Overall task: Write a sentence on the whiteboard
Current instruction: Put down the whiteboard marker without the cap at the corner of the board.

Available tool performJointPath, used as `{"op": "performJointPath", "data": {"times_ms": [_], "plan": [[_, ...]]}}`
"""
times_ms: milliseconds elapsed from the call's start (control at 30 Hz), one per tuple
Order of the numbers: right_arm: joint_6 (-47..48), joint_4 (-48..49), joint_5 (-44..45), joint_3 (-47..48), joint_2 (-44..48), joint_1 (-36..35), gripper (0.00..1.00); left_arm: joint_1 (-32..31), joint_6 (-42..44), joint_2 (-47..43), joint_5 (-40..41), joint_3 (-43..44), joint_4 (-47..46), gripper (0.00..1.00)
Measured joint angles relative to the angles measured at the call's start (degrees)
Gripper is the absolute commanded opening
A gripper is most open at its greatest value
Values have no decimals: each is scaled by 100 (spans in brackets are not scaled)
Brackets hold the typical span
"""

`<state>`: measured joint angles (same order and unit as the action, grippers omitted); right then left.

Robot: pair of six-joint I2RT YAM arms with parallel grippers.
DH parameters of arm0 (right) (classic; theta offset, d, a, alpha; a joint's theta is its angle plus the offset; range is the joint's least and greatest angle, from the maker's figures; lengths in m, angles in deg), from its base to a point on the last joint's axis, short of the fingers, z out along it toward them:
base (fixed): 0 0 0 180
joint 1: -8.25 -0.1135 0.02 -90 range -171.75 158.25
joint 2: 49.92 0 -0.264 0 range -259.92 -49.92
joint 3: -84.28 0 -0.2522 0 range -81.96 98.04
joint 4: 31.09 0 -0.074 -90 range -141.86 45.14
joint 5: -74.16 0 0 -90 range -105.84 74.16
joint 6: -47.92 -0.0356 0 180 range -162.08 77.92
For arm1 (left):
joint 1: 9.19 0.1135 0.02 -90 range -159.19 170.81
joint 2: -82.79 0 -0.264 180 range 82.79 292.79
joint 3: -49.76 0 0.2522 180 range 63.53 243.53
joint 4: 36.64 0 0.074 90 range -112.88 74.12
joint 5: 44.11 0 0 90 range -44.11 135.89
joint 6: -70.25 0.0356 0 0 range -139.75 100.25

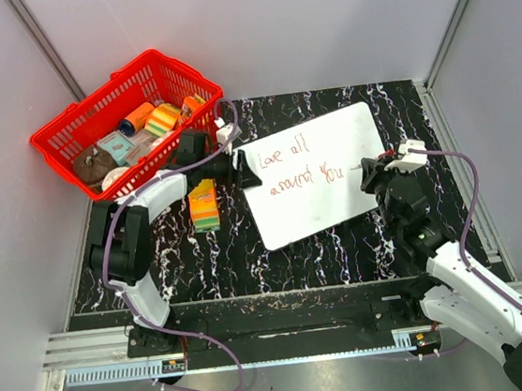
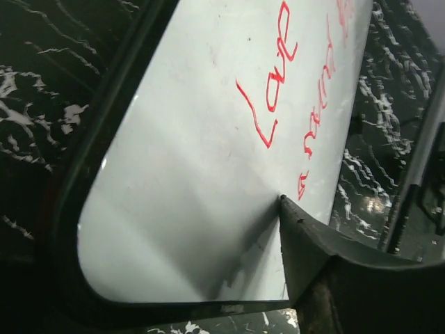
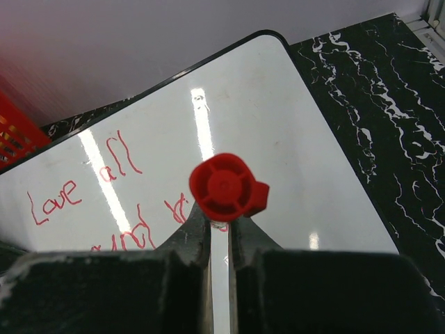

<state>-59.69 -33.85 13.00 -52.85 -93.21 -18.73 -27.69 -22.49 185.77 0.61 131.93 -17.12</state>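
- The whiteboard [image 1: 312,216] is tilted and askew over the black marbled table [image 1: 343,257], between my two arms.
- The sentence [image 1: 300,165] is written on it in red, in two lines. I read "Love all" above "around you".
- I judge the writing finished or very nearly so. The lower half of the board is bare.
- The right pincer [image 3: 219,226] is clamped tight on the pen [image 3: 226,188], which points down at the board near the end of the second line.
- Left to do, as I judge it: lift the pen away and clear both arms from the board.
- The left pincer [image 1: 239,171] sits at the board's left edge. One finger [image 2: 306,243] lies against the white surface.
- The other finger is out of frame, but this pincer stands more than half open. I cannot tell whether it grips the board.
- The pen tip is hidden behind the red cap and the fingers, and it is too small to make out from above. I cannot tell whether it touches the board.
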Motion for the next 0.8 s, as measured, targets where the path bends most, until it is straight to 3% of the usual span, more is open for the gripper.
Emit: {"op": "performJointPath", "data": {"times_ms": [233, 433, 567, 800], "plan": [[0, -229, -109, 26, 138, 2, 0, -35, 667, -420, 1244, -487, -289, 87], [-9, -444, -157, 26, 417, 2, 0, -59, 896, -809, 2114, -890, -439, 92], [-98, -625, -308, 24, 632, 4, 0, -59, 807, -1370, 2791, -1246, -481, 99], [-892, -1327, -1156, 22, 1056, 9, 0, -59, 2, -3119, 3567, -1961, -518, 99]]}}
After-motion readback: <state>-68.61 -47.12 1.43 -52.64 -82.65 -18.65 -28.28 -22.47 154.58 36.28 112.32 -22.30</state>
